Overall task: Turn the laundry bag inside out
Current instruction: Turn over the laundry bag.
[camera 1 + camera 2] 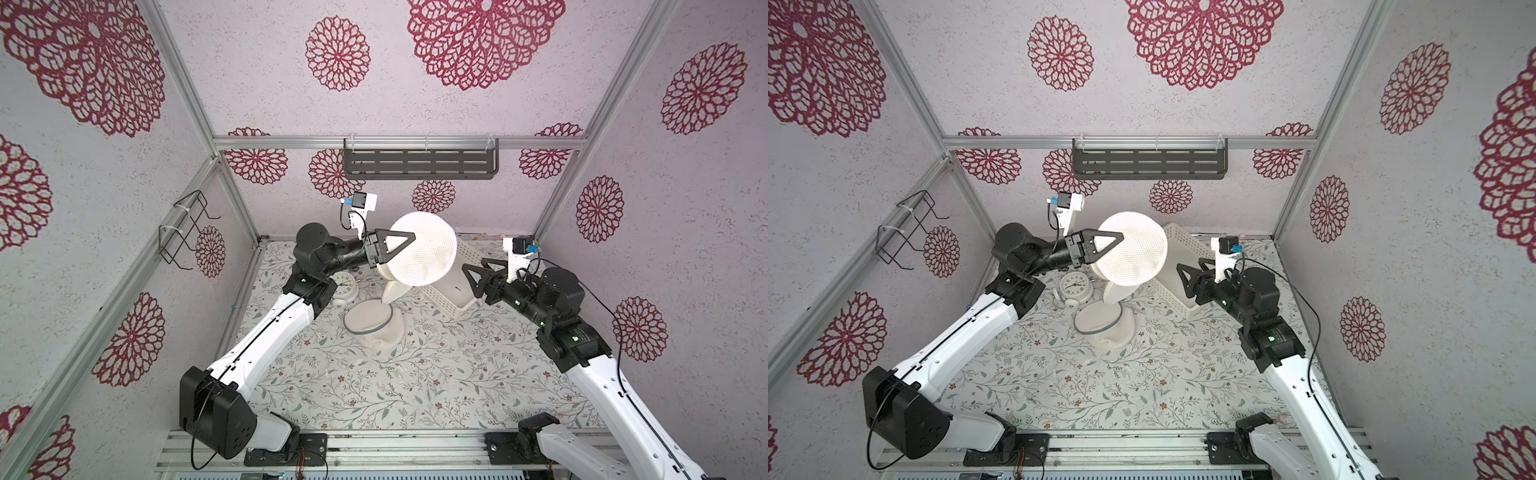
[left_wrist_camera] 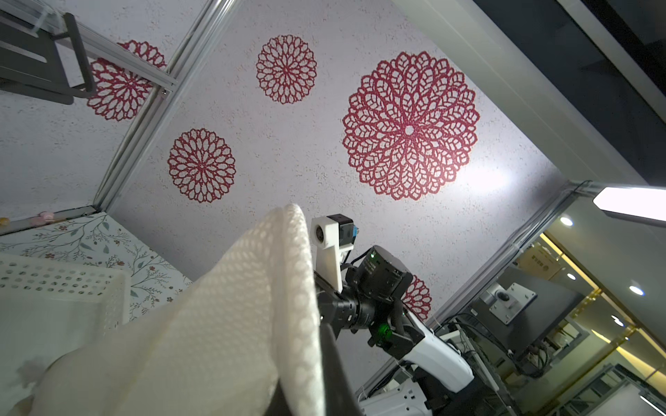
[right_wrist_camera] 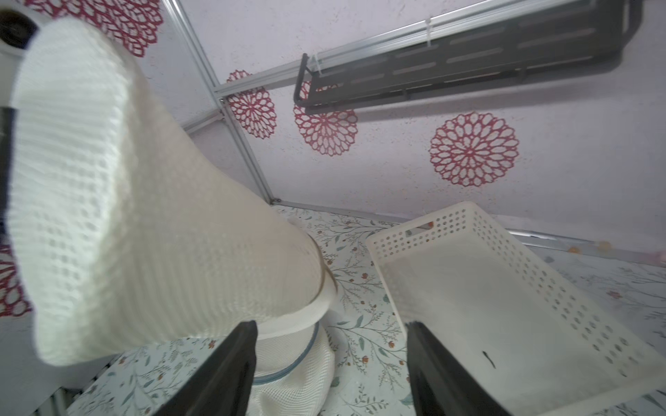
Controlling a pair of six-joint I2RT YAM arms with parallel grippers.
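Mid-flip here, I reckon: my left fingers point(image 1: 401, 247) are pinched tight on the round mesh end of the laundry bag point(image 1: 428, 253). They hold it up in the air toward 12 o'clock of the desk point(image 1: 374, 395), while the rest hangs free above a separate heap with a grey zip rim point(image 1: 376, 330) lying on the desk below. My right fingers point(image 1: 473, 266) are spread wide with nothing in them, hanging just off the bag's 3 o'clock side and not touching it. The next move, as I see it, is for the right to close on the held bag up in the air while the left lets go. Room-wise, the white basket point(image 1: 1183, 245) sits right behind my right fingers at the bag's 3 o'clock, so swinging wide that way looks tight. The alarm clock point(image 1: 343, 284) is near the heap at its 10 o'clock. Toward 6 o'clock the desk is open, so pulling that way seems safest.
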